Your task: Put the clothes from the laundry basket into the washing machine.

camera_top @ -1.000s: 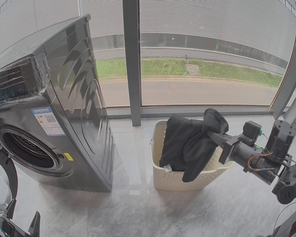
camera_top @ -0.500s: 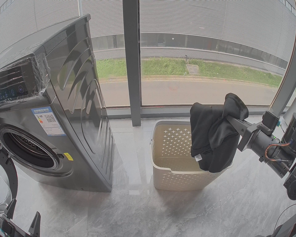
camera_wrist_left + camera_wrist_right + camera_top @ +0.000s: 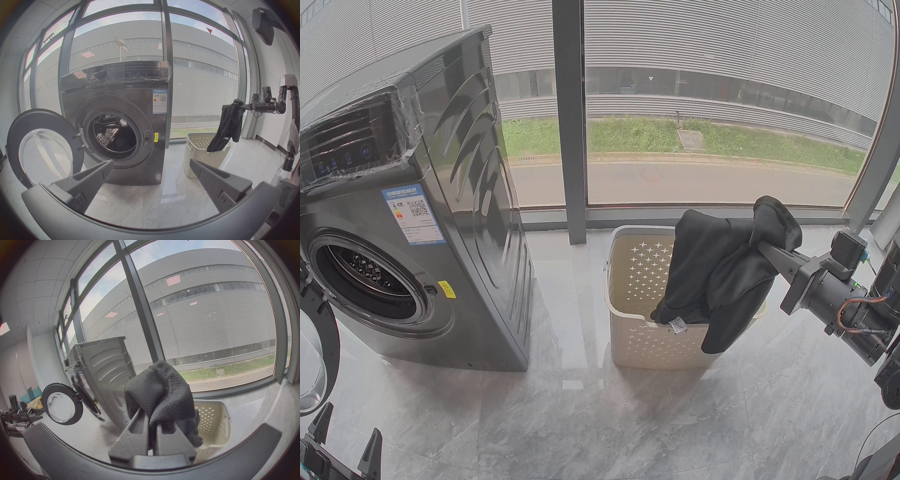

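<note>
so right gripper [image 3: 765, 248] is clenched on the garment [image 3: 709, 275], dangling over the basket [image 3: 631, 350]; next, swing it into the washer [image 3: 469, 187].

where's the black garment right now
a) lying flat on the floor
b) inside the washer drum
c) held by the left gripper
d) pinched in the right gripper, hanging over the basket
d: the right gripper is shut on the black garment, which hangs down over the laundry basket.
</note>
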